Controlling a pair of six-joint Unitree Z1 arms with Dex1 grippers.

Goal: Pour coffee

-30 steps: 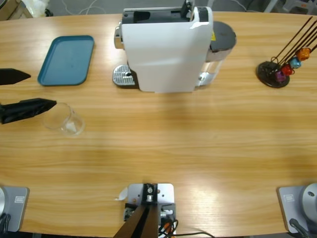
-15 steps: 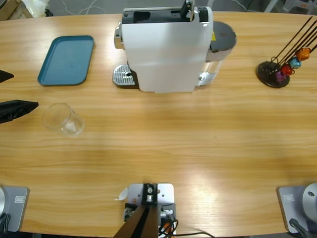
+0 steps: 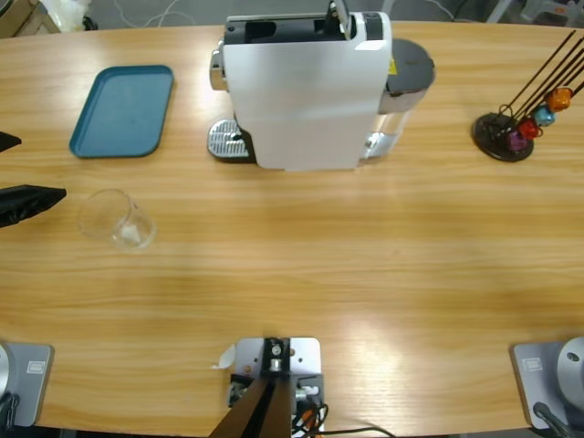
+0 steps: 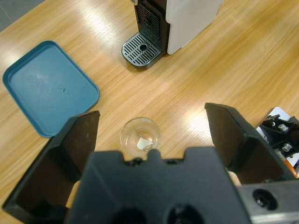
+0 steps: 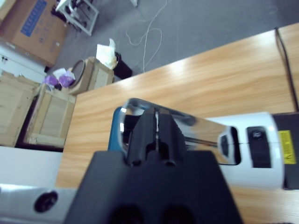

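**A:** Coffee-wise, I'm honestly struggling. The clear glass (image 3: 116, 220) is standing upright on the wooden table (image 3: 365, 265), out in front of the blue tray (image 3: 122, 110). I'm seeing only a pale glint at its bottom in the left wrist view, so I can't tell if any liquid is sitting in there. Anyone making out more?

**B:** Nope, same here. The left gripper (image 3: 41, 167) is hanging just beside the glass at the table's left edge. Its jaws are spread wide with nothing between them and aren't touching the glass. Looking along that gripper, the glass is lying right on the centre line between the two jaws, a bit ahead of them.

**A:** And the machine?

**B:** The white coffee machine (image 3: 306, 91) is sitting at the far middle of the table. Its perforated drip grate (image 3: 226, 141) is sticking out on the side facing the blue tray, and it's bare. The glass is standing well apart from it.

**A:** What's the right gripper (image 5: 156, 126) doing?

**B:** It's sitting up on top of the machine, with its jaws pressed together to a thin slit right over the chrome lever (image 5: 196, 129). I can't tell if they're actually pinching it. Over at the far right a dark capsule stand (image 3: 504, 135) is holding a few coloured capsules (image 3: 538, 117).
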